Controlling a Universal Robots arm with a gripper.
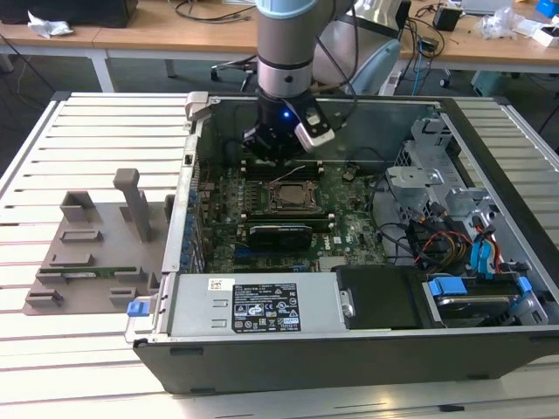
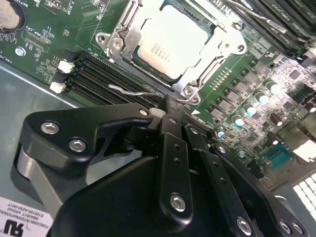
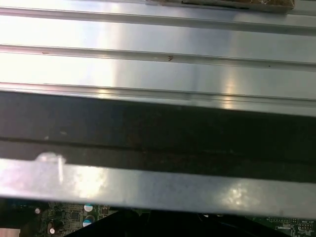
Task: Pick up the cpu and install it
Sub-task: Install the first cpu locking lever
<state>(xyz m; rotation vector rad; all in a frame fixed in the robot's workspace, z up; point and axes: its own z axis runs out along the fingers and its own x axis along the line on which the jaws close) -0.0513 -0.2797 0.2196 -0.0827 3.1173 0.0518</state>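
Note:
The cpu [image 2: 168, 42] lies flat in the motherboard socket [image 2: 114, 43], its silver-grey top plate facing up inside the metal frame. In the exterior view the cpu [image 1: 293, 196] sits mid-board inside the open computer case. My gripper [image 2: 170, 106] hangs just off the socket's corner, fingers shut together with nothing between them. A thin wire lever [image 2: 133, 91] runs along the socket edge right by the fingertips. In the exterior view the gripper [image 1: 278, 157] is low over the board, just behind the socket.
Memory slots [image 2: 94, 74] border the socket. The case's power supply [image 1: 253, 305] fills the front, a drive cage [image 1: 432, 179] and coloured cables [image 1: 485, 253] the exterior view's right. A grey fixture [image 1: 96, 244] holding a green memory stick [image 1: 87, 273] lies left of the case. The case wall [image 3: 158, 138] is close.

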